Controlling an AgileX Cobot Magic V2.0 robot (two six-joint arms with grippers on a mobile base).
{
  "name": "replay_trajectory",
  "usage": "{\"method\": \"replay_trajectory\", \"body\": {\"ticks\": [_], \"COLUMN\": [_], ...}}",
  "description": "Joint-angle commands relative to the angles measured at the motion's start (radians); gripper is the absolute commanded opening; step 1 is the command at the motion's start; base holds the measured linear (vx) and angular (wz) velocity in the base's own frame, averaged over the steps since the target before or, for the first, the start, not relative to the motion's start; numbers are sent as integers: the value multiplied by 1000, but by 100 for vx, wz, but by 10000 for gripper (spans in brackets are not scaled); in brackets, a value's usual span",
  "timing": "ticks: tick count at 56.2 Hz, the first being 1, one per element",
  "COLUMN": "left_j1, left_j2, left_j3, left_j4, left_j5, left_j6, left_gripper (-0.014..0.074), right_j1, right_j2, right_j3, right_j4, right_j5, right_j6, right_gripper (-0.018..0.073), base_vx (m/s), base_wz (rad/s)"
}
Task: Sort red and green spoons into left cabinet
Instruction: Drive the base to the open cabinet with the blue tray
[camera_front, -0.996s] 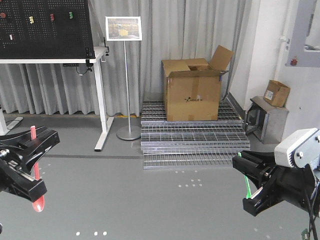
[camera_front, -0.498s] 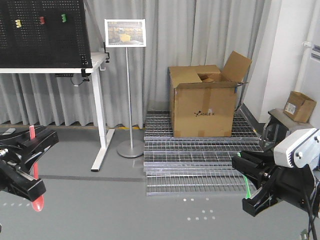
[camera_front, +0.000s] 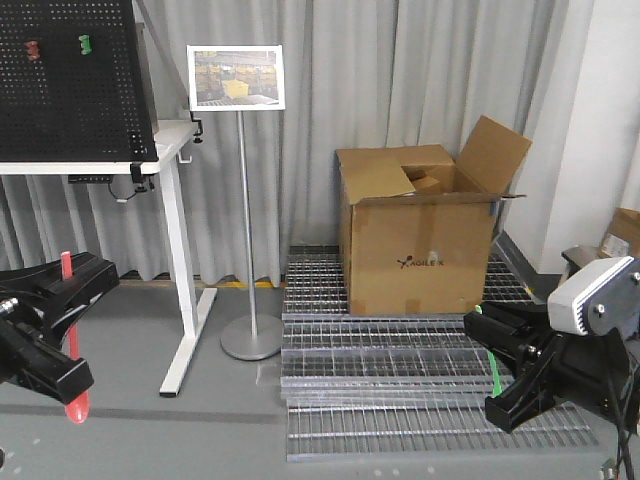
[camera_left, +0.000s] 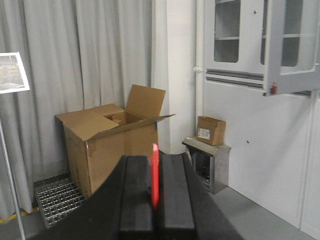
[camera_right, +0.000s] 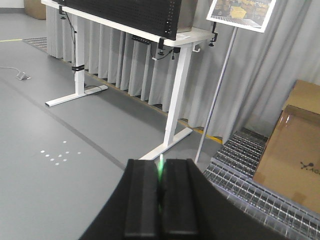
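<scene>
My left gripper is shut on the red spoon, which hangs upright at the lower left, bowl down. In the left wrist view the red handle sticks up between the closed pads of the left gripper. My right gripper at the lower right is shut on the green spoon, also near upright. The right wrist view shows a thin green sliver pinched in the right gripper. The left cabinet with the blue tray is out of view.
An open cardboard box stands on stacked metal grates straight ahead. A sign stand and a white desk with a black pegboard are to the left. A white glass-door cabinet and a small box show in the left wrist view.
The room has shifted in view: the box and grates look larger and nearer, the pegboard and sign have slid left. Both grippers keep the same hold on their spoons.
</scene>
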Motion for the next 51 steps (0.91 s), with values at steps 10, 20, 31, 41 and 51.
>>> {"method": "replay_trajectory", "body": {"ticks": [10, 20, 31, 41, 51], "left_j1": [-2, -2, -2, -2, -2], "left_j2": [-20, -20, -20, -20, -21], "left_j3": [-25, -25, -25, -25, -25], "left_j4": [-42, -42, -42, -42, -42], "left_j5": [-57, -57, -57, -56, -56], "left_j6": [-5, -5, -5, -5, -5], "left_gripper": [-6, -6, -6, -6, -6], "right_j1": [-5, -5, -5, -5, -5], "right_j2": [-32, -32, -32, -32, -32], "right_j3": [-30, -30, -30, -30, -30], "right_j4": [36, 36, 36, 36, 36], "right_j5": [-43, -43, -43, -43, -43], "right_j6": [1, 1, 1, 1, 1], "right_gripper": [-9, -9, -9, -9, -9], "base_vx": [54, 52, 49, 44, 39], "base_wz": [5, -3, -18, -38, -60]}}
